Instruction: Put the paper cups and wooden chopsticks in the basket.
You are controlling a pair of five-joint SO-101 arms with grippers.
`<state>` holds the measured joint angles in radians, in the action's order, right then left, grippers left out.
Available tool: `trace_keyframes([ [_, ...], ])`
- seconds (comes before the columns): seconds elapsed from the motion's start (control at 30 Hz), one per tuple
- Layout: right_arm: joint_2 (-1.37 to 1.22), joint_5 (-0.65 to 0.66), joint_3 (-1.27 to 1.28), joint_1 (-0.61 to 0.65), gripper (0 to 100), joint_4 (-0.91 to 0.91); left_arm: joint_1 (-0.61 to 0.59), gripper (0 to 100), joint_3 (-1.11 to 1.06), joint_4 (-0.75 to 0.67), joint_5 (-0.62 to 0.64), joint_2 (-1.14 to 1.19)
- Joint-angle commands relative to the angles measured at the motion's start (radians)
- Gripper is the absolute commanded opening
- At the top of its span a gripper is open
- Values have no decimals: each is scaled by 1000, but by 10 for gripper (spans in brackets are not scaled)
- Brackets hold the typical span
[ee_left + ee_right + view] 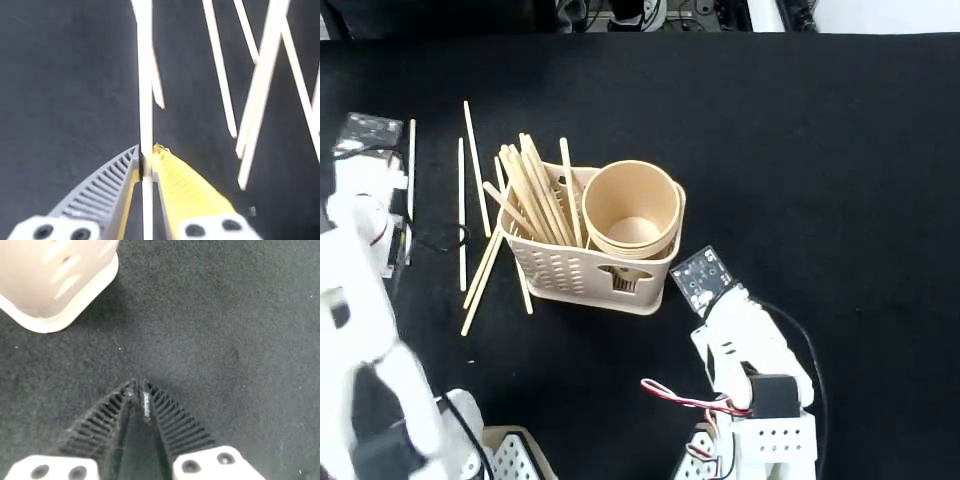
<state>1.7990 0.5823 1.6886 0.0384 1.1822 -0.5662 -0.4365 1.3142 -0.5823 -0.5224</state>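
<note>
Several chopsticks [472, 165] lie loose on the surface [800, 150], just left of the basket [582, 275]. The cups [630, 205] sit nested inside it beside a leaning bundle [535, 190] of sticks. Left gripper [146, 152] is clamped on one chopstick [145, 75] near the surface's left edge, judged ready for carrying to the basket. Right gripper [139, 387] is closed and empty, low beside the basket's near corner, off that route. Open room lies right of the basket; loose sticks crowd the left approach.
</note>
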Motion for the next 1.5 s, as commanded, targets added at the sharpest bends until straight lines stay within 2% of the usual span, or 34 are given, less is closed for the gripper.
trace_keyframes([
  [0.0, 70, 6, -2, -8, 12, 3, -7, 29, -47, -140, 192, -282],
  [0.13, 70, 6, -2, -8, 12, 3, -7, 29, -44, -245, 483, -439],
  [0.23, 70, 6, -2, -8, 12, 3, 18, 29, -44, -311, 629, -574],
  [0.33, 70, 6, -2, -8, 12, 3, 97, 29, -51, -361, 736, -724],
  [0.43, 70, 6, -2, -8, 12, 3, 228, 29, -53, -433, 822, -865],
  [0.57, 70, 6, -2, -8, 12, 3, 458, 29, -116, -600, 873, -967],
  [0.67, 70, 6, -2, -8, 12, 3, 613, 29, -257, -736, 872, -974],
  [0.87, 70, 6, -2, -8, 12, 3, 653, 29, -622, -962, 872, -973],
  [0.97, 70, 6, -2, -8, 12, 3, 653, 29, -727, -1022, 872, -982],
  [1.03, 70, 6, -2, -8, 12, 3, 656, 30, -746, -1013, 867, -980],
  [1.17, 70, 6, -2, -8, 12, 3, 704, 87, -708, -862, 752, -973],
  [1.3, 70, 6, -2, -8, 12, 3, 736, 137, -631, -717, 750, -973],
  [1.47, 70, 6, -2, -8, 12, 3, 667, 180, -463, -534, 746, -971],
])
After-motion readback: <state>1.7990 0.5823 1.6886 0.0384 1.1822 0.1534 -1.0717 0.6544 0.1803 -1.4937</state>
